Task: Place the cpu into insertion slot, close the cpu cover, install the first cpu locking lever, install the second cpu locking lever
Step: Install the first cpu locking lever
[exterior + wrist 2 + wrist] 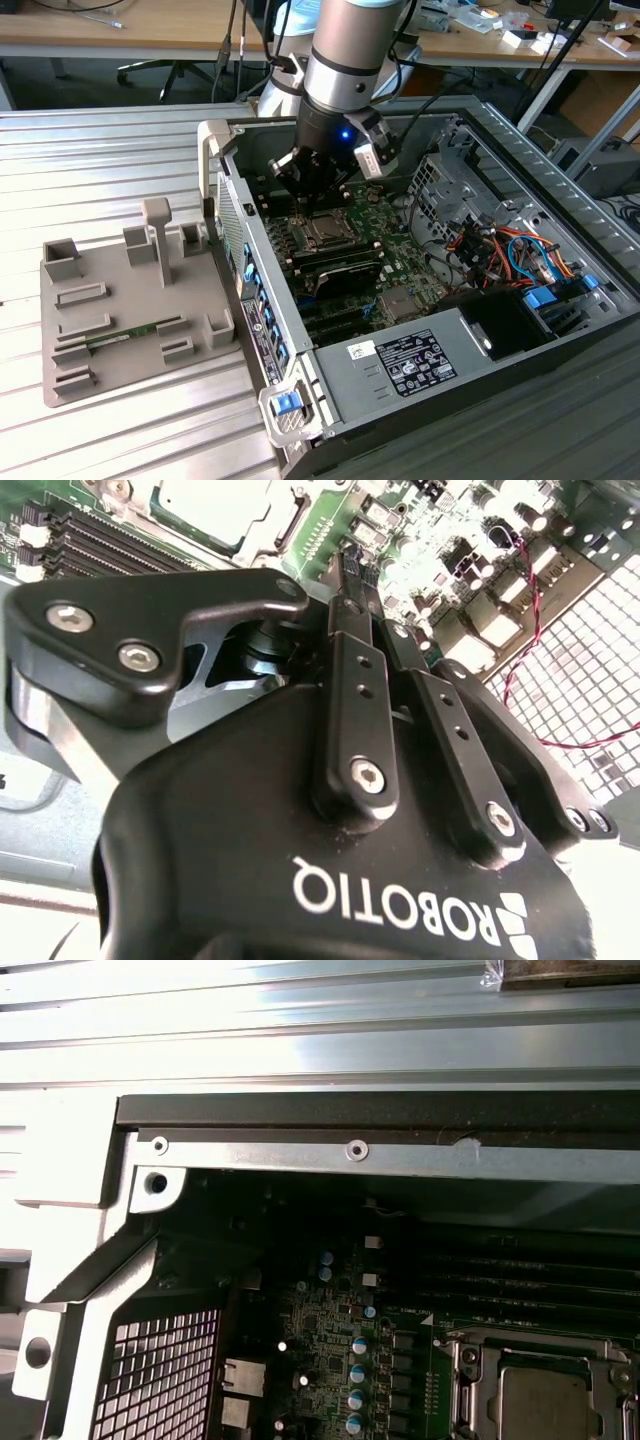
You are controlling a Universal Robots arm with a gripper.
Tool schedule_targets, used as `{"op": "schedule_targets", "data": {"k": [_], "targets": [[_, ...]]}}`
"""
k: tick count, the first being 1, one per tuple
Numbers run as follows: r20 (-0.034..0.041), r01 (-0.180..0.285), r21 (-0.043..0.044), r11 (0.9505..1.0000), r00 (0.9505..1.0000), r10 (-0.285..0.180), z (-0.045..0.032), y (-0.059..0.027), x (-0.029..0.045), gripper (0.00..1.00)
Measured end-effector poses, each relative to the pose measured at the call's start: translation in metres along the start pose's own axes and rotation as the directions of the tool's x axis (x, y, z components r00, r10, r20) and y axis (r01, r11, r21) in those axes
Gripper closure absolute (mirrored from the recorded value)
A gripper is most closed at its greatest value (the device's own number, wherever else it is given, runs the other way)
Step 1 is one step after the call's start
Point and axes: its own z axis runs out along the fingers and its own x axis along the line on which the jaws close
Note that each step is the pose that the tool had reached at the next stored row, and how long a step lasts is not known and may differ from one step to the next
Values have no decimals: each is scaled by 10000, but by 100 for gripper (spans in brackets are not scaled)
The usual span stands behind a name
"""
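The chip (325, 229) sits in its socket (322, 232) on the green board (385, 262) inside the open computer case (520, 150) — silvery top showing in both wrist views. The jaws (312, 183) hang just above it, brought together with nothing between them.

Case walls (225, 190) hem the open-topped motherboard (385, 235).

Silver arm (340, 60), black screwed hand (352, 575)
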Motion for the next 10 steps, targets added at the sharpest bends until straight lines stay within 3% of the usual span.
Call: {"op": "schedule_targets", "data": {"k": [10], "targets": [[1, 0, 0, 10000, 10000, 0, 1, 1, 18, 90]]}}
